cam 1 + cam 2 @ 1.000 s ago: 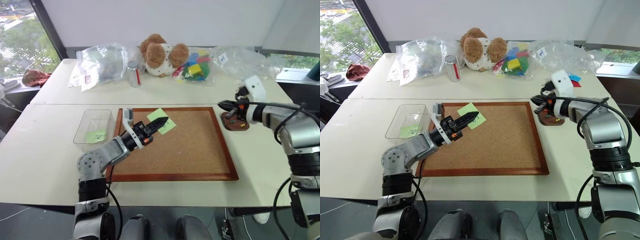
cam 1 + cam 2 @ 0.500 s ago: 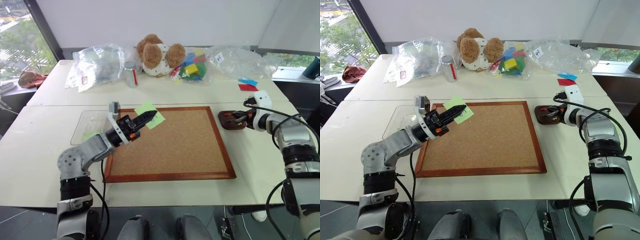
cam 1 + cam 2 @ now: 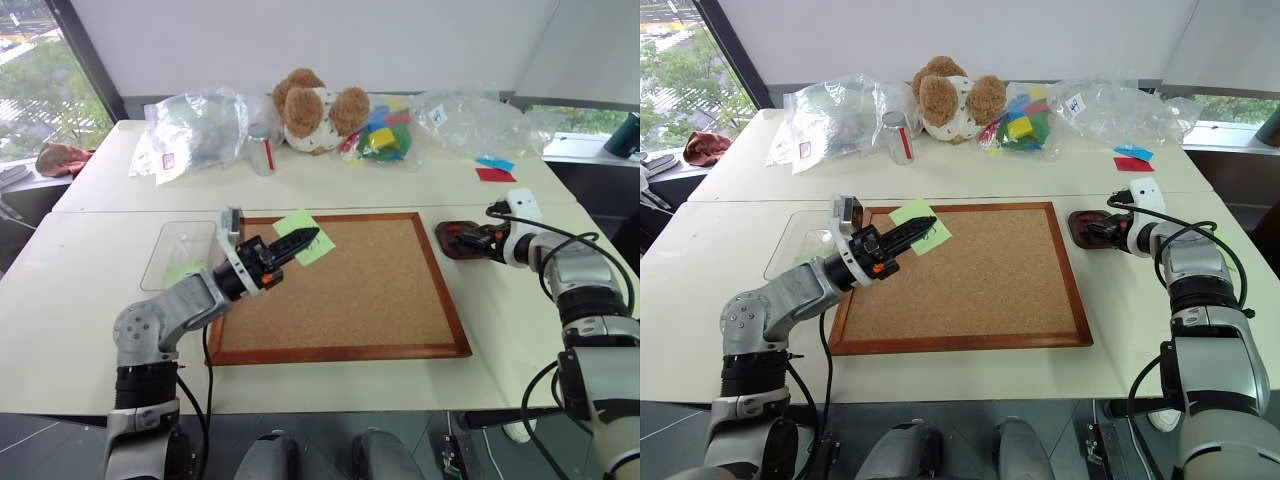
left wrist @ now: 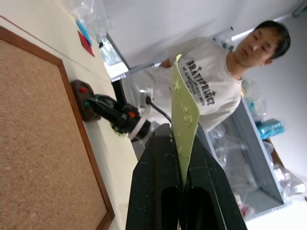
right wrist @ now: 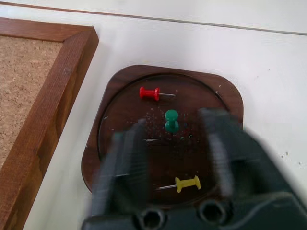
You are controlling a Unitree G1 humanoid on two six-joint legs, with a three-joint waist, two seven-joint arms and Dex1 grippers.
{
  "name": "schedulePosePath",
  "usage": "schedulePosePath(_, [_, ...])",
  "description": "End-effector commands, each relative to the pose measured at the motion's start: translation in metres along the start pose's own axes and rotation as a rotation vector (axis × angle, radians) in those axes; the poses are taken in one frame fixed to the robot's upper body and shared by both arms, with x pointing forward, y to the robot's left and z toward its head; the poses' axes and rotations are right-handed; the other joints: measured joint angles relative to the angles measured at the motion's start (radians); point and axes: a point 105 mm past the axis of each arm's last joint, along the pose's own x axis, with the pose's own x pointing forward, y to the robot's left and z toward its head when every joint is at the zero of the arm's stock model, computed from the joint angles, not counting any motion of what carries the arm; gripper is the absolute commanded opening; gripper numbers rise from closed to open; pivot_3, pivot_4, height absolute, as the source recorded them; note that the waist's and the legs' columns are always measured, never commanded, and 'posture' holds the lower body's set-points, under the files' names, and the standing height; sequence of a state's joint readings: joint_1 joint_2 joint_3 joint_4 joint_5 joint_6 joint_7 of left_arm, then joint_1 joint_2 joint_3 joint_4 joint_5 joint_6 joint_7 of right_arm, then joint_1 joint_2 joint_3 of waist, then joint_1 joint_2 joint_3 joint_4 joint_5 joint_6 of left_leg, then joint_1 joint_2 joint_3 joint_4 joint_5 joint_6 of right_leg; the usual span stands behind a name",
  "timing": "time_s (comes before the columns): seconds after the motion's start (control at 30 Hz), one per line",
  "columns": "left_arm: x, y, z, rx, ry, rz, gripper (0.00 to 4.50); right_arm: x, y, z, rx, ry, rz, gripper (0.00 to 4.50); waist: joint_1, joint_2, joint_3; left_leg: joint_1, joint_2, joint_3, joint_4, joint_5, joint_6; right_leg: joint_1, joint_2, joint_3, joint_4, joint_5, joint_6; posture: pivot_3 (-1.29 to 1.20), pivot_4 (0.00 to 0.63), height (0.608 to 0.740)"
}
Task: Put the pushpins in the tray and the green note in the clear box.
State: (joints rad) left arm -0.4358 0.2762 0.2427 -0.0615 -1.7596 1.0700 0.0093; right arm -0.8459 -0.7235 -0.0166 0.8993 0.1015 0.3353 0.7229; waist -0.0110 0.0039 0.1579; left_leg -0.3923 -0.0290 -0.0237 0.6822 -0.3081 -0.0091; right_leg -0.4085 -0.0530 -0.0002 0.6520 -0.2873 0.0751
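Note:
My left gripper [image 3: 303, 240] is shut on the green note [image 3: 318, 250], held a little above the corkboard's far left corner. The left wrist view shows the note [image 4: 184, 110] edge-on between the shut fingers. To its left on the table stands the clear box [image 3: 178, 252] with a green slip [image 3: 186, 269] inside. Right of the board, my right gripper [image 3: 472, 240] hangs low over the dark brown tray [image 5: 120, 84], fingers apart and nothing between them. Three pushpins lie in the tray: red [image 5: 152, 93], green [image 5: 171, 120] and yellow [image 5: 187, 183].
The wood-framed corkboard [image 3: 340, 352] fills the table's middle. Along the far side are crinkled plastic bags [image 3: 195, 125], a can [image 3: 262, 150], a teddy bear [image 3: 315, 108], coloured blocks [image 3: 385, 135] and red and blue slips [image 3: 490, 168]. A person [image 4: 211, 91] stands past the table's right end.
My right gripper has sunk from above the tray to just over it and has opened. My left gripper keeps the green note in nearly the same place.

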Motion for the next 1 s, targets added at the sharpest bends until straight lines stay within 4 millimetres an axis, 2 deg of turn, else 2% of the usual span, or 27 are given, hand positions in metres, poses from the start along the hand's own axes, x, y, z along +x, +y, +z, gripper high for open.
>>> schedulePosePath(0.03, [0.001, -0.012, 0.003, 0.024, -0.007, -0.037, 0.0, -0.01, -0.007, 0.031, -0.032, -0.085, -0.012, 4.01, 0.0, 0.0, 0.0, 0.0, 0.0, 0.0, 0.0, 0.0, 0.0, 0.0, 0.0, 0.0, 0.0, 0.0, 0.0, 0.0, 0.15, 0.74])
schedulePosePath(0.27, [-0.001, -0.013, 0.007, 0.046, -0.011, -0.027, 0.0, -0.024, 0.002, 0.057, -0.079, -0.148, 0.049, 4.01, 0.0, 0.0, 0.0, 0.0, 0.0, 0.0, 0.0, 0.0, 0.0, 0.0, 0.0, 0.0, 0.0, 0.0, 0.0, 0.0, 0.15, 0.74])
schedulePosePath(0.43, [-0.006, -0.018, 0.013, 0.085, -0.021, -0.016, 0.0, -0.046, 0.048, 0.083, -0.207, -0.237, 0.268, 4.01, 0.001, 0.0, 0.0, 0.0, 0.0, -0.001, -0.001, 0.0, 0.0, -0.001, 0.0, 0.0, 0.0, 0.0, 0.0, 0.0, 0.15, 0.74])
schedulePosePath(0.53, [-0.012, -0.027, 0.022, 0.13, -0.057, -0.006, 0.0, -0.071, 0.1, 0.095, -0.322, -0.314, 0.498, 4.01, 0.002, 0.0, 0.0, 0.0, 0.0, -0.001, -0.001, 0.0, 0.0, -0.001, 0.0, 0.0, 0.0, 0.0, 0.0, 0.0, 0.15, 0.74])
schedulePosePath(0.6, [-0.017, -0.033, 0.027, 0.157, -0.087, 0.006, 0.0, -0.082, 0.123, 0.097, -0.359, -0.333, 0.594, 4.01, 0.0, 0.0, 0.0, 0.0, 0.0, -0.001, -0.001, 0.0, 0.0, -0.001, 0.0, 0.0, 0.0, 0.0, 0.0, 0.0, 0.15, 0.74])
schedulePosePath(0.8, [-0.041, -0.048, 0.044, 0.284, -0.209, 0.103, 0.0, -0.095, 0.166, 0.097, -0.427, -0.35, 0.756, 4.01, 0.002, 0.0, 0.0, 0.0, 0.0, -0.001, -0.001, 0.0, 0.0, -0.001, 0.0, 0.0, 0.0, 0.0, 0.0, 0.0, 0.15, 0.74])
schedulePosePath(1.0, [-0.084, -0.052, 0.089, 0.507, -0.436, 0.359, 0.0, -0.093, 0.187, 0.097, -0.447, -0.371, 0.825, 4.01, 0.002, 0.0, 0.0, 0.0, 0.0, -0.001, -0.001, 0.0, 0.0, 0.0, -0.001, 0.0, 0.0, 0.0, 0.0, 0.0, 0.15, 0.74])
